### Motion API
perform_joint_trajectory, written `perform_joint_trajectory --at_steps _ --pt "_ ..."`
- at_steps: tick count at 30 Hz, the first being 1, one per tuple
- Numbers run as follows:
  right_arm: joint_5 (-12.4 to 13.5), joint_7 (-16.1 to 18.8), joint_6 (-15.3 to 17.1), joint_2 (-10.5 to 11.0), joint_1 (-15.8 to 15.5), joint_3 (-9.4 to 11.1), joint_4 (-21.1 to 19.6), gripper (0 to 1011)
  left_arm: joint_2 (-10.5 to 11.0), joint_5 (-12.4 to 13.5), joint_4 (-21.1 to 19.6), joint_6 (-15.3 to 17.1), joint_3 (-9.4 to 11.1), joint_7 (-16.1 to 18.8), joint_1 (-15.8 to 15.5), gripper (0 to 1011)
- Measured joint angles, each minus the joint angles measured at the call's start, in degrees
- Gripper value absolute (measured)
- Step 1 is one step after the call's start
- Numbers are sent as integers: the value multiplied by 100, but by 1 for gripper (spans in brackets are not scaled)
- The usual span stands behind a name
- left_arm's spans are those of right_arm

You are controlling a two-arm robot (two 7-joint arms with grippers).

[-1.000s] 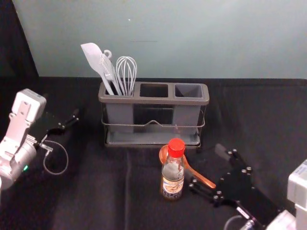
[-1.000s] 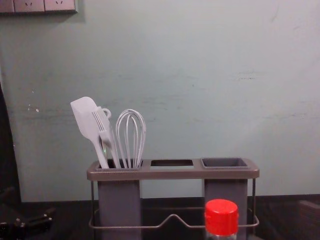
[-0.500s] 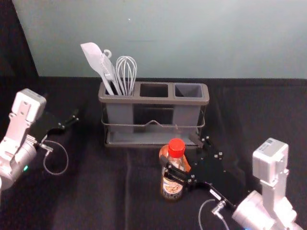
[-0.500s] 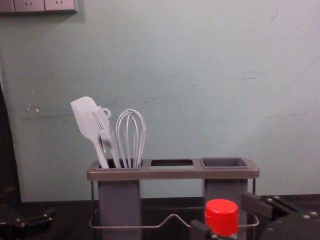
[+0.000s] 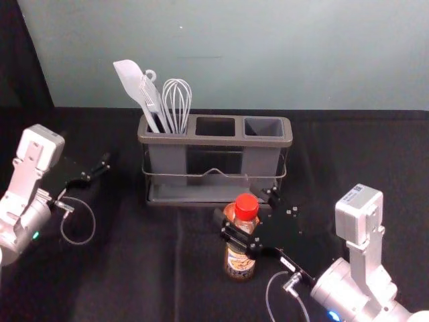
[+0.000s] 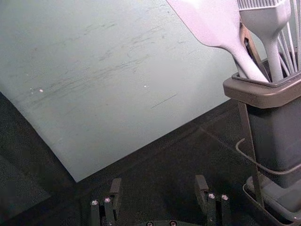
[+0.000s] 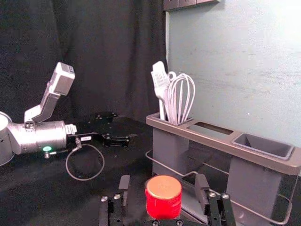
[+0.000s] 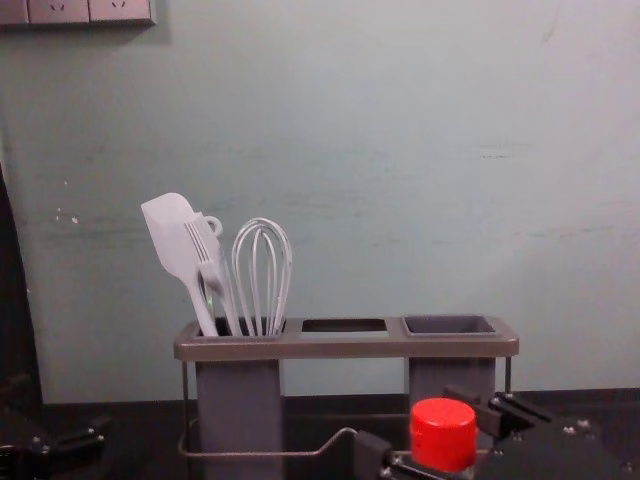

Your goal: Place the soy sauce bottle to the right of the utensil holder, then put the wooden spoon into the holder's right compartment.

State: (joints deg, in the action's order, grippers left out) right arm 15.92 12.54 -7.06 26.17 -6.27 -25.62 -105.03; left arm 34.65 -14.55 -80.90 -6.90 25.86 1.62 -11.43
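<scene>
The right hand (image 7: 163,182) is positioned in front of the utensil holder (image 5: 214,141), its fingers set apart on either side of the soy sauce bottle (image 5: 239,264); no clamping is seen. The bottle is stood upright in front of the holder's right half. The fingers should be closed evenly below the red cap (image 5: 247,206), and a straight lift should be made before any sideways travel (the wooden spoon (image 5: 229,211) is laid close by, between bottle and holder, and could be dragged). The bottle should be set down upright, clear of the holder's right end. The left hand (image 6: 158,182) is placed idle left of the holder, fingers apart.

Count: bottle, one; spoon, one; holder, one; compartments, three; hands, two; whisk (image 8: 262,275), one; white spatula (image 8: 170,235), one. The total of stored utensils cannot be told.
</scene>
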Motion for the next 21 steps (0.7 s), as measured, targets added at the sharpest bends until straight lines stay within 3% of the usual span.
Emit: perform_joint_trajectory --at_steps 15,18,21 --pt "-94 183 40 -133 -157 209 -79 450 0 0 0 0 0 0 0 1000" --pt "-96 234 49 -158 -188 251 -95 383 0 0 0 0 0 0 0 1000" --pt "-96 281 50 -175 -230 298 -149 383 0 0 0 0 0 0 0 1000"
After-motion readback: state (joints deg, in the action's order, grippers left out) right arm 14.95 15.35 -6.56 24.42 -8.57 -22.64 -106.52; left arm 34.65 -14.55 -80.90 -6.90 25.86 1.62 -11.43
